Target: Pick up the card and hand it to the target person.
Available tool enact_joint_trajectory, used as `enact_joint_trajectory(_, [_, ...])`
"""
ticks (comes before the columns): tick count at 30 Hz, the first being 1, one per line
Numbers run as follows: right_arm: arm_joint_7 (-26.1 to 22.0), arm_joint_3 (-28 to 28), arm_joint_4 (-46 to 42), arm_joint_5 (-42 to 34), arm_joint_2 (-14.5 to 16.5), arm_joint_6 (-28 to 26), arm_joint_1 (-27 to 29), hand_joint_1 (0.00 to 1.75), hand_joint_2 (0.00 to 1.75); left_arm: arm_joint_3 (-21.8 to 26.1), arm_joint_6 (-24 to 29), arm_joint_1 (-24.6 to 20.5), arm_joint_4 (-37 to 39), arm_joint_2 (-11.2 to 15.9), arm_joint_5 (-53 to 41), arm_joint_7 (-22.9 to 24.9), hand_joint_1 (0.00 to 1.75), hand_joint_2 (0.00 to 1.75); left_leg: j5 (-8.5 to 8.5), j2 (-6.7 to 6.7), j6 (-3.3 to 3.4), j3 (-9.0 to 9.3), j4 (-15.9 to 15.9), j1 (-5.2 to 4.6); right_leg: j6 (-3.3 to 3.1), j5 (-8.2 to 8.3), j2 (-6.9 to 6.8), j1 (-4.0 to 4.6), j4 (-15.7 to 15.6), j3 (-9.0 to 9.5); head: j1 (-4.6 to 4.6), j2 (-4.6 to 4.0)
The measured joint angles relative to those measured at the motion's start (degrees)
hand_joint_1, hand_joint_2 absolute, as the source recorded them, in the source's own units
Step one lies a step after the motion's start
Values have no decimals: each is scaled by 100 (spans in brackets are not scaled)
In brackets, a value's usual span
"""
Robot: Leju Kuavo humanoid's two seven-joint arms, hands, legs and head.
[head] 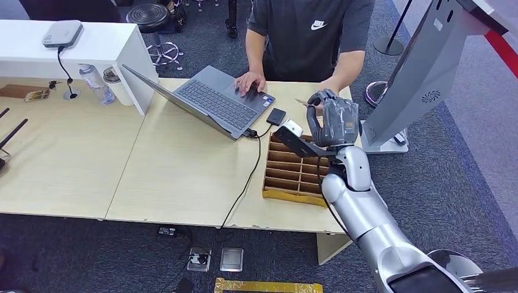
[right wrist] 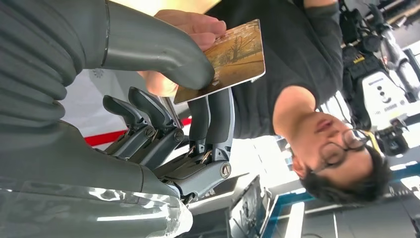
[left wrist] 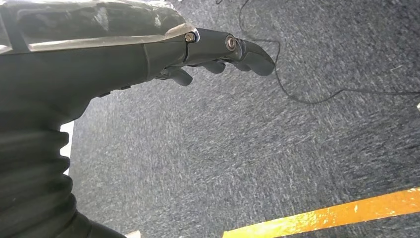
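Note:
My right hand is raised over the table's far right corner, in front of the person in a dark shirt. It pinches an orange-brown card between the thick thumb and the dark fingers. The card shows as a thin edge at the hand's far side. The person's hand lies right behind the card, touching it. The person's other hand rests on the laptop. My left hand hangs over the carpet, fingers loosely curled, holding nothing.
A wooden compartment tray sits on the table under my right forearm. An open grey laptop with a cable and a small black box lies left of it. A grey kiosk stand rises at the right. Bottles stand far left.

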Motion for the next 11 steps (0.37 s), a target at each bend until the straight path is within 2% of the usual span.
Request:
enact_joint_trajectory(1, [3, 1, 48, 10, 7, -1, 0, 142, 175, 0, -1, 0, 0, 0, 1, 7, 0, 175, 0, 0, 0, 0, 0, 0, 0, 0, 0, 0, 0, 0, 2, 0])
enact_joint_trajectory(4, [9, 1, 157, 63, 30, -2, 0, 11, 175, 0, -2, 0, 0, 0, 13, 14, 0, 175, 0, 1, 0, 1, 0, 0, 0, 0, 0, 0, 0, -2, 0, 0])
enact_joint_trajectory(5, [8, 1, 180, 94, 38, -3, 0, 0, 175, 0, -2, 0, 0, 0, 21, 15, 0, 175, 0, 1, 0, 1, 0, 0, 0, 0, 1, 0, 0, -2, -3, 0])
enact_joint_trajectory(11, [-69, -22, 220, 375, 77, -9, 27, 0, 175, 0, -2, 0, 0, 0, 57, 16, 0, 175, 0, 2, 0, 2, 0, 0, 0, 0, 1, 1, 0, -2, -10, 0])
